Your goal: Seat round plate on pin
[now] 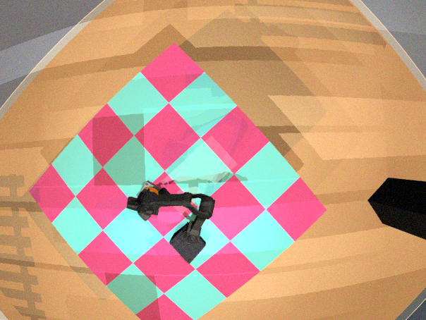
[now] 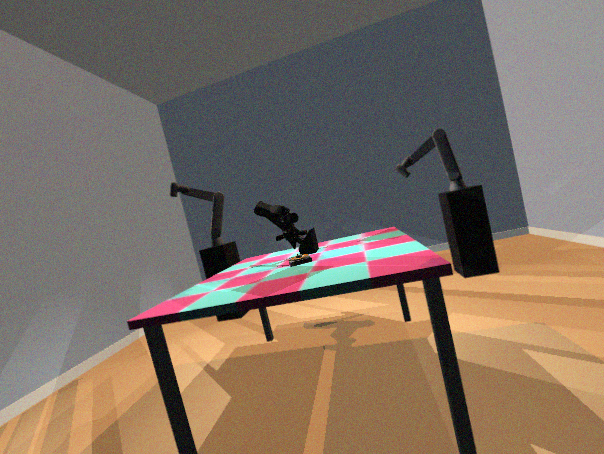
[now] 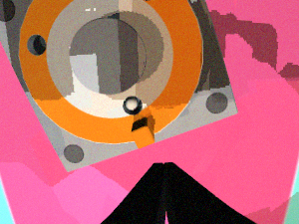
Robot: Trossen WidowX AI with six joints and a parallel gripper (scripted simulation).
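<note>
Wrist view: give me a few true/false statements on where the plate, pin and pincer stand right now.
1. The pincer is shut and holds nothing. True.
2. The pincer tips rest on the orange plate. False: in the wrist view they sit below the plate and the grey base, over the pink table square, apart from both.
3. A small round pin shows inside the hole beside the plate's tab. True.
4. The base is round. False: it is square, with a hole near each corner.
5. The plate covers the whole base. False: the base corners show beyond the plate's rim.
</note>
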